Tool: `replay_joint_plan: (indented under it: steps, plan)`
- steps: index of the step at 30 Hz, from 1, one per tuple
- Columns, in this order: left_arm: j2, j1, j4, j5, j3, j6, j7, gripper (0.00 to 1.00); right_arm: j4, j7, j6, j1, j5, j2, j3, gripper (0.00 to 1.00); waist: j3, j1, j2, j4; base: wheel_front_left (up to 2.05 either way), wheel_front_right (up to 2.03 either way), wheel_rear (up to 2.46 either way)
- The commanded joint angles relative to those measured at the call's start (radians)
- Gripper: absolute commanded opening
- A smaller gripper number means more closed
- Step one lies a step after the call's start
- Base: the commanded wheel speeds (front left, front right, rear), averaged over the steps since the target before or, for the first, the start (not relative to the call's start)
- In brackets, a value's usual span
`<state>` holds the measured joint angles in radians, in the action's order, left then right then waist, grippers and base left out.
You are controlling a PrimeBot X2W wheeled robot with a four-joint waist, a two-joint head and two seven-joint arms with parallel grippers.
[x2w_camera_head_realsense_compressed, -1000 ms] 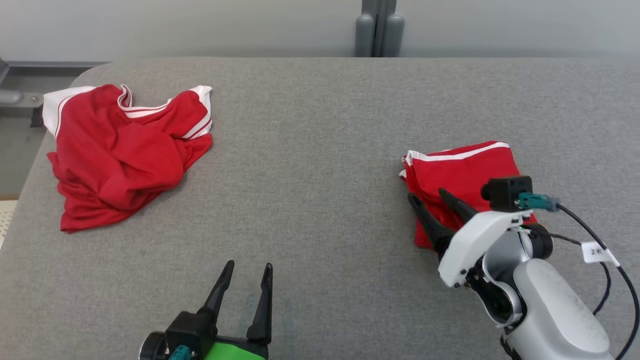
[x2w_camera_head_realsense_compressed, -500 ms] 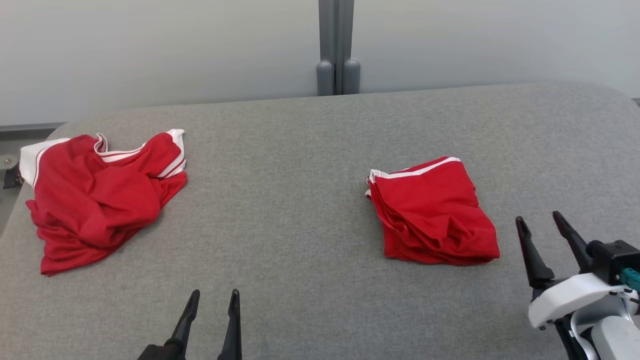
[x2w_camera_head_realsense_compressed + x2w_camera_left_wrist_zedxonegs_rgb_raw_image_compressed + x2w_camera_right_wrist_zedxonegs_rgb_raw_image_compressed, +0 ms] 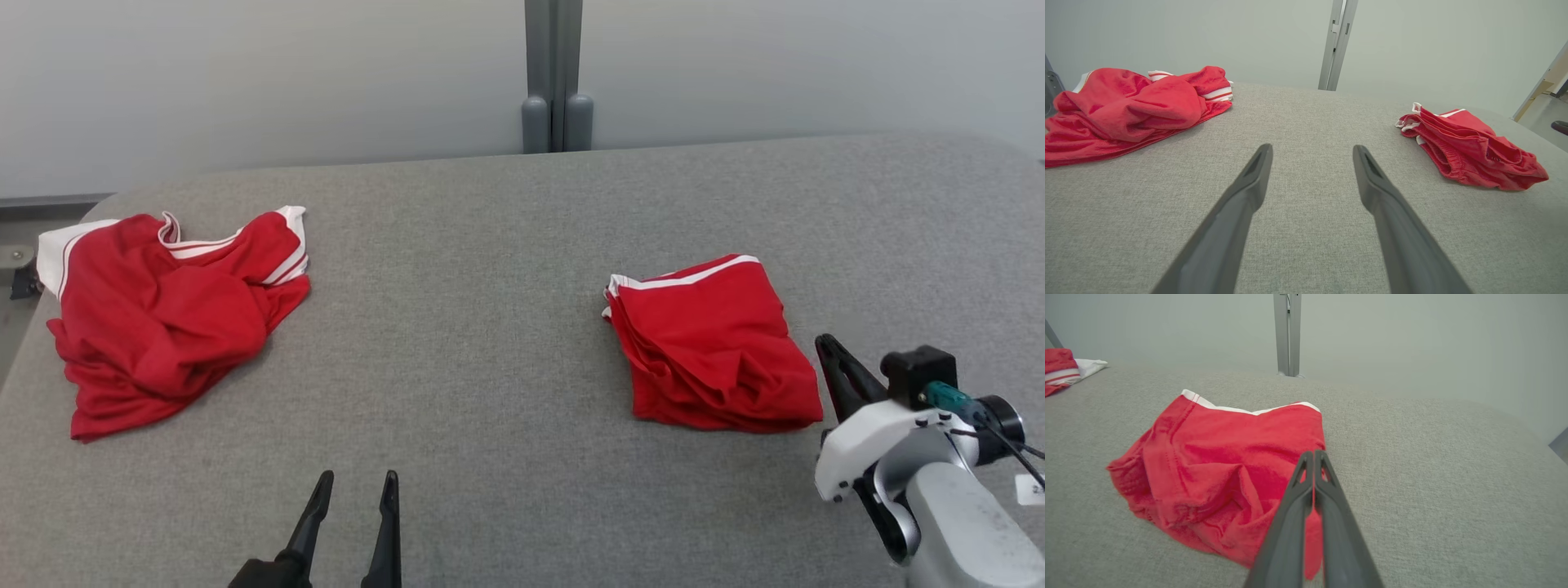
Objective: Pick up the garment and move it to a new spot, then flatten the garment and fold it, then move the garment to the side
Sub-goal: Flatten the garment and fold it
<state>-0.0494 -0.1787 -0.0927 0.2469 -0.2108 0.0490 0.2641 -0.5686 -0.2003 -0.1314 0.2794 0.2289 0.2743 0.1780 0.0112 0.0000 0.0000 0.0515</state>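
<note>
Here our right gripper [image 3: 1313,454] has its two fingers pressed together on nothing, the tips just beside the near right corner of the folded red garment [image 3: 710,343], which lies on the right part of the grey table [image 3: 490,327] with its white-trimmed edge turned away from us. Our left gripper [image 3: 357,478] sits low at the near edge, fingers apart and empty, pointing up the bare middle of the table. Well apart, at the table's left corner, we see a crumpled red garment [image 3: 163,327] with white stripes, and a grey post [image 3: 555,82] stands behind the far edge.
</note>
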Motion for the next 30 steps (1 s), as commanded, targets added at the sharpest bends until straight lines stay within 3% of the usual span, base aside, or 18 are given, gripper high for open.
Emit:
replay_joint_plan:
  steps: [1, 6, 10, 20, 30]
  plan:
    - [-0.002, 0.022, -0.002, -0.001, -0.002, 0.003, 0.000, 1.00, -0.040, 0.006, 0.001, 0.037, -0.006, -0.013, 0.014, 0.00, 0.026, 0.0000, 0.0000, 0.020, 0.00, 0.00, 0.00]
    - [-0.002, 0.043, -0.014, -0.001, -0.017, 0.003, 0.000, 1.00, -0.190, 0.007, 0.001, 0.127, -0.029, -0.032, 0.050, 0.00, 0.052, 0.0000, 0.0000, 0.055, 0.00, 0.00, 0.00]
    - [-0.002, 0.049, -0.015, 0.005, -0.016, -0.007, 0.000, 1.00, -0.237, -0.020, 0.001, 0.139, 0.000, -0.051, 0.099, 0.00, 0.057, 0.0000, 0.0000, 0.078, 0.00, 0.00, 0.00]
    - [-0.002, 0.034, -0.014, 0.005, -0.008, -0.011, 0.000, 1.00, -0.204, 0.006, 0.001, 0.103, 0.117, -0.038, 0.340, 0.00, 0.043, 0.0000, 0.0000, 0.099, 0.00, 0.00, 0.00]
    - [-0.002, 0.041, -0.017, -0.006, -0.012, -0.005, 0.000, 1.00, -0.187, -0.009, 0.001, 0.103, 0.164, -0.061, 0.406, 0.00, 0.015, 0.0000, 0.0000, 0.095, 0.00, 0.00, 0.00]
